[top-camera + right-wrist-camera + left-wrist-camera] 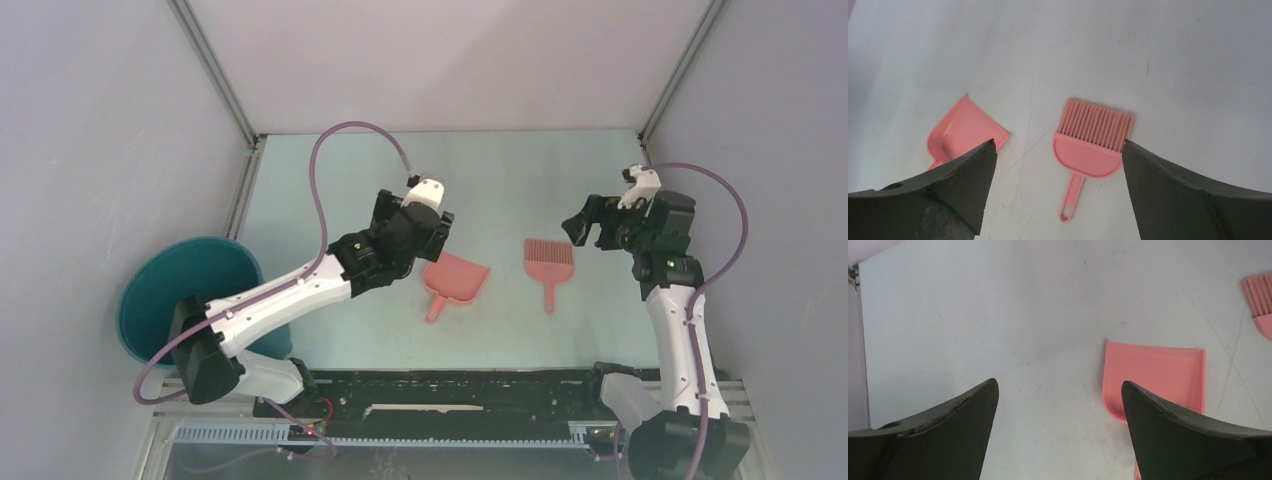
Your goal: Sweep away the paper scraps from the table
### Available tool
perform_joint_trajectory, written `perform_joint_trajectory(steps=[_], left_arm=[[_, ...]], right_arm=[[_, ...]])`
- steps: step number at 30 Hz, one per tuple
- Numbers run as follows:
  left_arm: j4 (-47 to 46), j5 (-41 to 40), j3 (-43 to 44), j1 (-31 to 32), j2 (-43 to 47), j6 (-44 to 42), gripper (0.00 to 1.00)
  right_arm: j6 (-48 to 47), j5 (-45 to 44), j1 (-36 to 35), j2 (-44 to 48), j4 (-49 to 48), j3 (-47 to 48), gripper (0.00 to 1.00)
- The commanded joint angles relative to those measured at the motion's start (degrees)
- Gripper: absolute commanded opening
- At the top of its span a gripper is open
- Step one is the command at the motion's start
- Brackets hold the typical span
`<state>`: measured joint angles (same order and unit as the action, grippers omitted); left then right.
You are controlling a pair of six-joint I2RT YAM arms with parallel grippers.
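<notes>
Hovering with left claw (1058,390) spread and empty just left of the dustpan (457,277), right claw (1058,142) spread and empty right of the brush (548,258), no paper scraps showing anywhere on the counter (500,170), so probably finished sweeping; next, at most pulling both arms clear.

Legible text, labels, numbers: none. Dustpan (458,278), brush (548,268), bucket (170,290) and table (500,190) show plain surfaces (any moulded mark is too small to tell). Arm housings (300,295) carry no readable lettering.
</notes>
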<state>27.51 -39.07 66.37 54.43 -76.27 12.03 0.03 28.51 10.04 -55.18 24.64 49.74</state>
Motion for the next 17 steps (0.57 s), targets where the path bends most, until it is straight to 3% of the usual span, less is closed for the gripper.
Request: perform_joint_trajectory(steps=[1,5,10,17], left_arm=[[1.9,-0.2,7.1,-0.1,-1.6,-2.9,1.00],[0.0,2.9,9.1,-0.1,0.8,-5.8,1.00],[-3.2,0.3,10.0,-0.1,5.5,-7.2,1.00],[-10.9,-1.4,2.2,-0.2,11.5,-9.8,1.00]], right_arm=[[3.3,-2.1,0.1,3.4,-7.0,-0.1,1.00],[5.6,-1.0,0.0,4.1,-9.1,0.1,1.00],[4.6,-0.8,0.8,5.0,-7.5,5.9,1.00],[7.0,0.5,1.0,6.5,-6.0,8.4,1.00]])
